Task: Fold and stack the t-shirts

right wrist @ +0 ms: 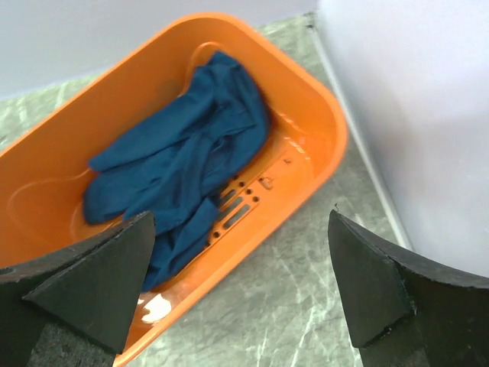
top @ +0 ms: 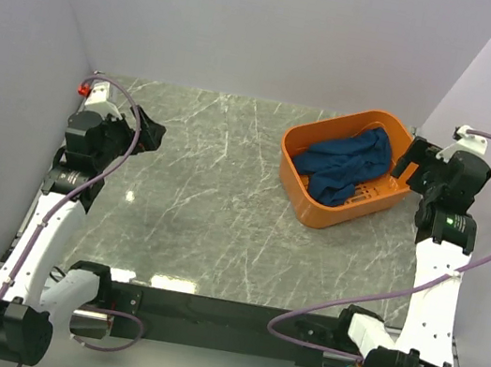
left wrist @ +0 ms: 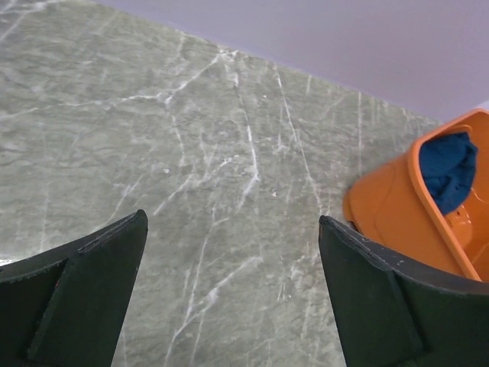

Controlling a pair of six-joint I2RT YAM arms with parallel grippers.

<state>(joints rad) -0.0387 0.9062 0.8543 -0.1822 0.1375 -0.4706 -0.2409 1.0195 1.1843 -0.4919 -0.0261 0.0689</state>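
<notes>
A dark teal-blue t-shirt (top: 347, 164) lies crumpled inside the orange basket (top: 302, 140) at the back right of the table; its print is hidden in the folds. My right gripper (top: 408, 165) hangs open just right of the basket's near right corner. In the right wrist view the t-shirt (right wrist: 179, 164) fills part of the basket (right wrist: 306, 199), and my gripper (right wrist: 241, 298) is above the basket's edge with nothing between its fingers. My left gripper (top: 148, 132) is open at the left side over bare table, far from the shirt. The left wrist view catches the basket (left wrist: 397, 218) and a bit of the t-shirt (left wrist: 449, 170) at right.
The grey marble table (top: 204, 205) is walled by pale panels at the back and both sides. The right wall (right wrist: 412, 115) stands close beside the basket. A black rail (top: 222, 314) with both arm bases runs along the near edge.
</notes>
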